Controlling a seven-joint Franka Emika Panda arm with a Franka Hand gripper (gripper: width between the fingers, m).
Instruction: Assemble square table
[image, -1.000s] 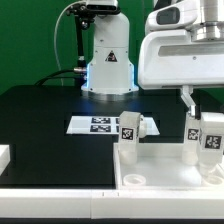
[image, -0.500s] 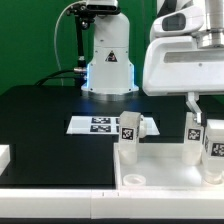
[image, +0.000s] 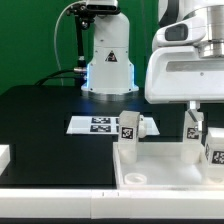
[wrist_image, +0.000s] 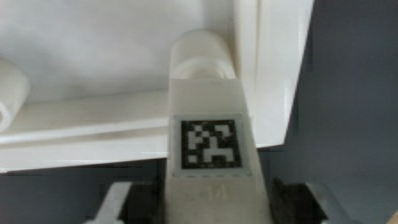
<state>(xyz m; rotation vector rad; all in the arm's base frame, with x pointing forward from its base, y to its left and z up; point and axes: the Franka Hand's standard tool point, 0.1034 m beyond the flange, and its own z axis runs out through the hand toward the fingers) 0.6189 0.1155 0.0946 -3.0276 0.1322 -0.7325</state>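
The white square table top (image: 160, 172) lies at the front of the exterior view with its raised rim up. Two white tagged legs stand upright in it, one on the exterior view's left (image: 128, 138) and one further right (image: 195, 132). A third tagged leg (image: 214, 150) hangs at the right edge under my arm. In the wrist view my gripper (wrist_image: 214, 203) is shut on this leg (wrist_image: 210, 110), whose tag faces the camera. The leg is over the top's rim (wrist_image: 267, 70). One light grey finger (image: 192, 103) shows below the white arm housing.
The marker board (image: 100, 124) lies behind the table top on the black table. The robot base (image: 108, 60) stands at the back. A small white block (image: 3, 155) sits at the exterior view's left edge. Another leg shows at the wrist view's edge (wrist_image: 9, 92).
My arm has moved toward the exterior view's right, and the held leg has shifted right and slightly down with it. The two standing legs have stayed put.
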